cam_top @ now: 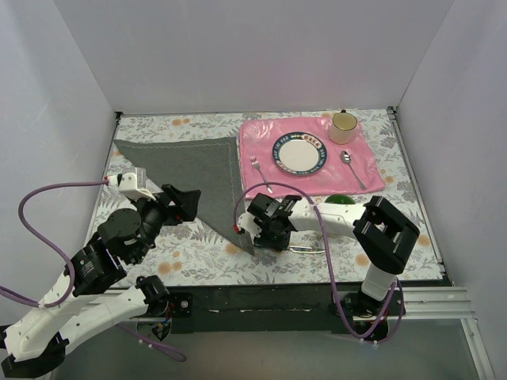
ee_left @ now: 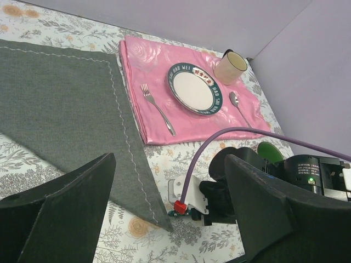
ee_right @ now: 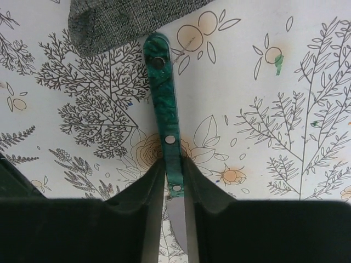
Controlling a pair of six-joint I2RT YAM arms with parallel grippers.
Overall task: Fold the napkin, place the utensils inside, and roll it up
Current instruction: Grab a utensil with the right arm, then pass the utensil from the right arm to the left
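Dark grey cloth: the napkin (cam_top: 186, 170) lies flat at 10 o'clock on the table (cam_top: 198, 257), folded to a triangle. Its long edge runs from 10 to 4 o'clock, and its sharp tip points to about 5 o'clock.

Seen from the right wrist, the green-handled knife (ee_right: 166, 109) lies with its long axis from 12 to 6. The butt at 12 is at the napkin's corner, either touching it or just beside it. The blade is toward 6.

The right end effector (ee_right: 174, 167) is closed on the handle near the blade, one finger on each side. I cannot tell whether the knife is lifted. This is probably a grip for carrying it onto the cloth.

The left end effector (cam_top: 188, 204) is wide open and holds nothing. It hovers over the long edge, probably ready to steady the cloth.

The fork (cam_top: 260, 172) and spoon (cam_top: 351, 168) wait on the pink placemat (cam_top: 261, 134) at 1 o'clock, either side of the plate (cam_top: 299, 153).
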